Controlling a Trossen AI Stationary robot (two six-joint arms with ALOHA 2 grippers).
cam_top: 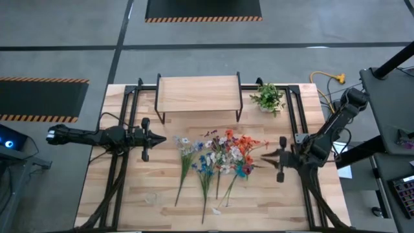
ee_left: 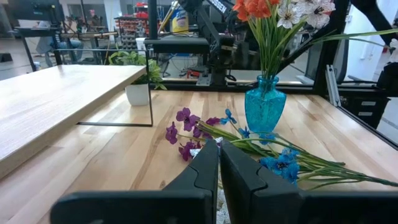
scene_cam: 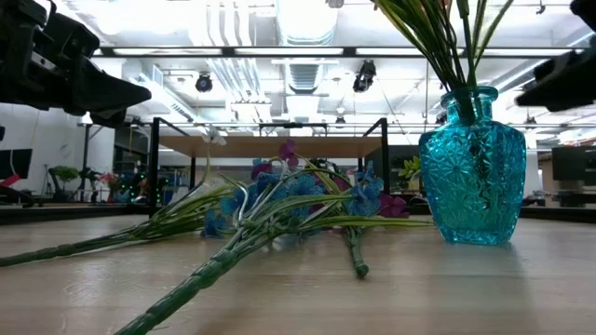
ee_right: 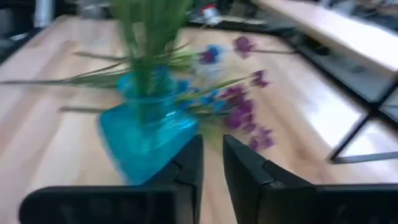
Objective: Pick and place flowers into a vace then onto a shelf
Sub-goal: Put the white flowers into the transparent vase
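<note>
A turquoise glass vase (scene_cam: 470,167) stands upright on the table and holds several flowers (ee_left: 273,18) with orange and white blooms. More flowers (cam_top: 207,162) with blue, white and purple blooms lie flat on the table to the vase's left, stems toward the near edge. The shelf (cam_top: 199,94) stands at the far middle. My right gripper (cam_top: 264,155) hovers just right of the vase, pointing at it, fingers (ee_right: 186,168) nearly together with nothing between them. My left gripper (cam_top: 163,138) hangs shut left of the flowers, touching nothing.
A small green plant in a white pot (cam_top: 268,98) stands right of the shelf at the far edge. Black frame rails (cam_top: 129,123) run along both sides of the table. Bare wood shows along the near edge.
</note>
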